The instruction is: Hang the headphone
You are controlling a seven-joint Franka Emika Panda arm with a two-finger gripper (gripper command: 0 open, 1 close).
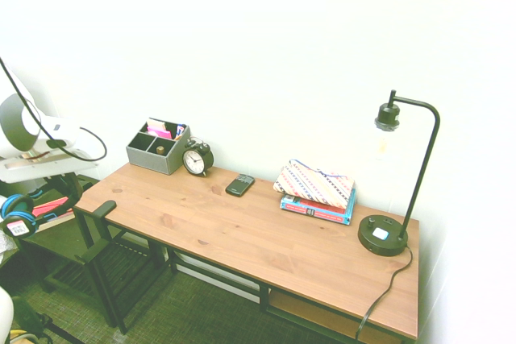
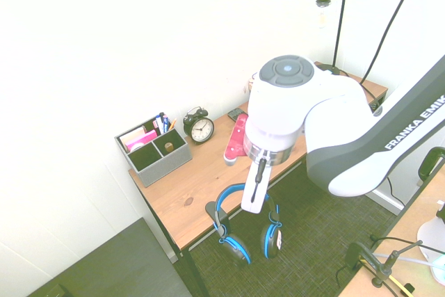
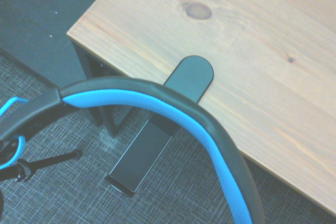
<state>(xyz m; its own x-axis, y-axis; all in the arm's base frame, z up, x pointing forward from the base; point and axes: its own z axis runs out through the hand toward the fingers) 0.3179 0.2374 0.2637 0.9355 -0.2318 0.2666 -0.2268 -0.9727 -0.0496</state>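
First exterior view: wooden desk (image 1: pixel 266 235) runs along the white wall. Grey organizer (image 1: pixel 157 148) and black alarm clock (image 1: pixel 197 159) sit at the back left corner, phone (image 1: pixel 239 185) mid-back, a striped pouch on books (image 1: pixel 316 195) further right, black desk lamp (image 1: pixel 399 179) at the right end. Front half of the top is bare wood. A black hook bracket (image 1: pixel 104 209) clamps over the front long edge near the left corner. The headphone (image 1: pixel 16 213) shows at the far left picture edge, off the desk and above the top's level; arm mostly out of frame.

Second exterior view: arm reaches in from the right, wrist pointing down just off the desk's front long edge over dark carpet. Gripper (image 2: pixel 254 196) hangs vertical, white fingers closed onto the blue headband of the headphone (image 2: pixel 243 231); ear cups dangle below, sticker on the right cup. Hook bracket (image 2: pixel 215 217) is just beside the left cup, touching or not I can't tell. Organizer (image 2: pixel 153 151) and clock (image 2: pixel 200 129) are side by side, at the back.

Wrist view: headband (image 3: pixel 173 124) arcs across close up, over the bracket (image 3: pixel 189 77) where it laps the desk's edge (image 3: pixel 252 51). Band looks above the hook; contact unclear.
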